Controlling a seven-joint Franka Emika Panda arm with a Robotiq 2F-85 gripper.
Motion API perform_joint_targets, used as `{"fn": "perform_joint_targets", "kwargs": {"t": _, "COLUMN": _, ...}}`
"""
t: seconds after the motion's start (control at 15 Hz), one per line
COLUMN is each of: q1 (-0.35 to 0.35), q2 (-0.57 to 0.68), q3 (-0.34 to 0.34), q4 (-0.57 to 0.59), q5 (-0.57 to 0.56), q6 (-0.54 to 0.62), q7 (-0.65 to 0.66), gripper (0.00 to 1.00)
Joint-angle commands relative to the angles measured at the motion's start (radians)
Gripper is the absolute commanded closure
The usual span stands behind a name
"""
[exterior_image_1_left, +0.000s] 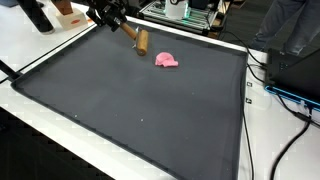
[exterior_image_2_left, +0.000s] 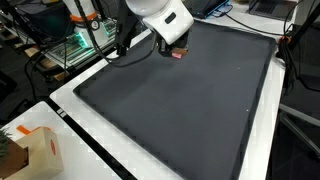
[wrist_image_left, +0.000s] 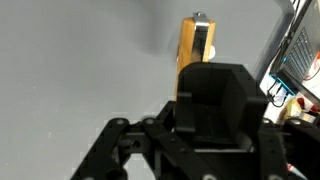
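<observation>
Spotting the wooden roller over the dark mat (exterior_image_1_left: 120, 120) near its far edge, directly ahead of the gripper (exterior_image_1_left: 122, 27), close or touching, long axis in line with the reach. Jaws most likely stopped by the roller, but cannot tell their spread: hidden behind the housing in the wrist view. Beside the roller in an exterior view: a pink lump (exterior_image_1_left: 167, 60).

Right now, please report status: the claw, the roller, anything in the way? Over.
Claw at wooden roller, most likely gripping it, how far open unclear. Pink object lies apart from it on dark mat. Nothing in the way.
</observation>
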Motion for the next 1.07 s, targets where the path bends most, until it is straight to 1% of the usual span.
{"fn": "perform_joint_targets", "kwargs": {"t": 0.0, "q1": -0.032, "q2": 0.03, "q3": 0.003, "q4": 0.031, "q5": 0.029, "q6": -0.039, "q7": -0.047, "gripper": 0.76}}
{"fn": "perform_joint_targets", "kwargs": {"t": 0.4, "q1": -0.047, "q2": 0.056, "q3": 0.004, "q4": 0.037, "q5": 0.024, "q6": -0.029, "q7": -0.07, "gripper": 0.76}}
{"fn": "perform_joint_targets", "kwargs": {"t": 1.0, "q1": -0.036, "q2": 0.066, "q3": 0.008, "q4": 0.03, "q5": 0.015, "q6": 0.005, "q7": -0.052, "gripper": 0.76}}
